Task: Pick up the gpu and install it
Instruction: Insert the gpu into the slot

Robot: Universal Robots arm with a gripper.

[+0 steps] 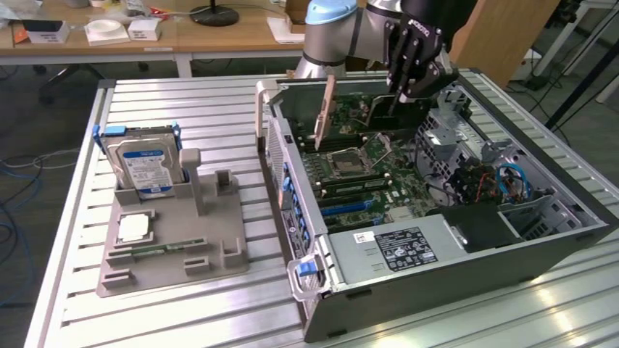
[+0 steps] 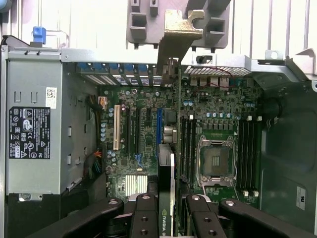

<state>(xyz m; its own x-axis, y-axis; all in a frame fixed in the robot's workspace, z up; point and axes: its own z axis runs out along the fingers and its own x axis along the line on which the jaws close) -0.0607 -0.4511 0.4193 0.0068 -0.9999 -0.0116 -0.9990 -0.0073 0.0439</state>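
Ribbed aluminium forms the tabletop [image 1: 193,109], and an open computer case [image 1: 570,196] lies on it toward 3 o'clock in the exterior view, its green motherboard [image 1: 363,177] facing up. The arm reaches in from 12 o'clock, with the gripper [image 1: 411,90] low over the far end of the case.

From the wrist view, the black fingers [image 2: 143,215] are pinching the gpu [image 2: 167,171] between them, one on each flat side. The card stands on edge, thin side toward the camera, and a green logo shows on the edge right by the grip. It runs away from the gripper across the motherboard, alongside the expansion slots [image 2: 130,129], with the empty processor socket [image 2: 215,161] on its other side. Its metal bracket [image 1: 327,109] points to the case's rear wall and rises a little above the rim. I cannot tell whether the card's lower edge touches a slot.

A silver power supply [image 1: 396,246] fills the case's 6 o'clock end.

Toward 9 o'clock, close beside the case, a grey holder [image 1: 217,243] sits on the tabletop. A hard drive [image 1: 145,170] with a blue label stands upright in its far end, and a processor chip [image 1: 133,228] lies flat just in front of it.
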